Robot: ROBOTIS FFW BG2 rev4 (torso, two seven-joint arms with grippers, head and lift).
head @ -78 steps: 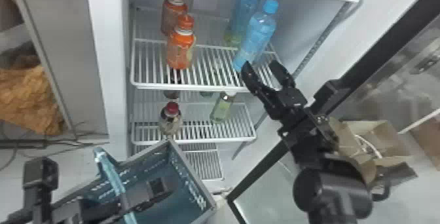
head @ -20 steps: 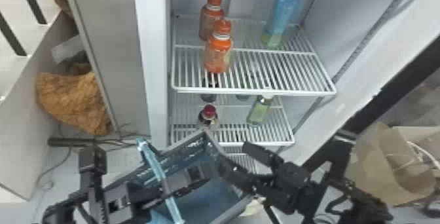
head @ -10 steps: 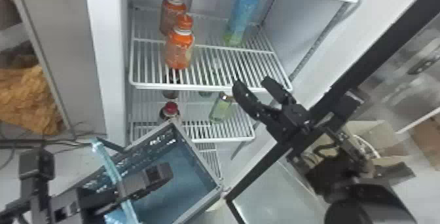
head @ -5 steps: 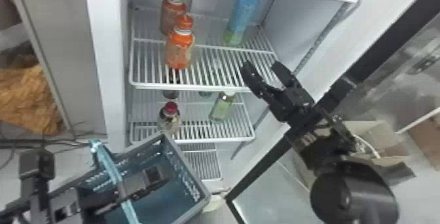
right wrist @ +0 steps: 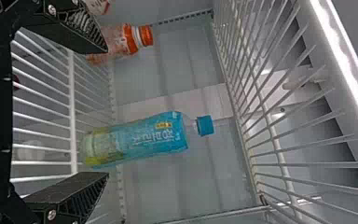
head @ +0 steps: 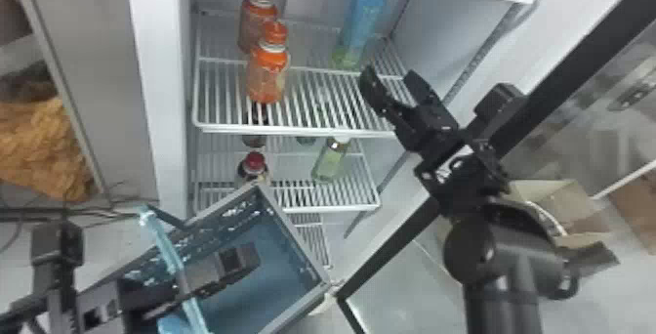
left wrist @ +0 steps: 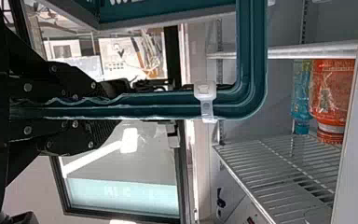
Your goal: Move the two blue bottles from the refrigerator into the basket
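Blue bottle (right wrist: 140,139) prob. at pre-grasp step: R gripper (head: 389,75) wide open, empty, needs fwd. reach astride it, then squeeze; L gripper (left wrist: 116,106) clamped on basket handle (left wrist: 251,60).

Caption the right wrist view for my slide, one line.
Open fingers of the right gripper frame a blue bottle on a refrigerator shelf, with an orange-capped bottle beyond.

— What sort of place is this, please?
— It seems to be a robot lab or workroom, though this is not certain. A black robot arm (head: 502,255) stands before a refrigerator (head: 161,89) of the shop type, with wire shelves (head: 293,130) and a glass door in a black frame (head: 576,54).
— And what else suggests it?
— Loose cables (head: 97,210) and an open cardboard box (head: 566,206).
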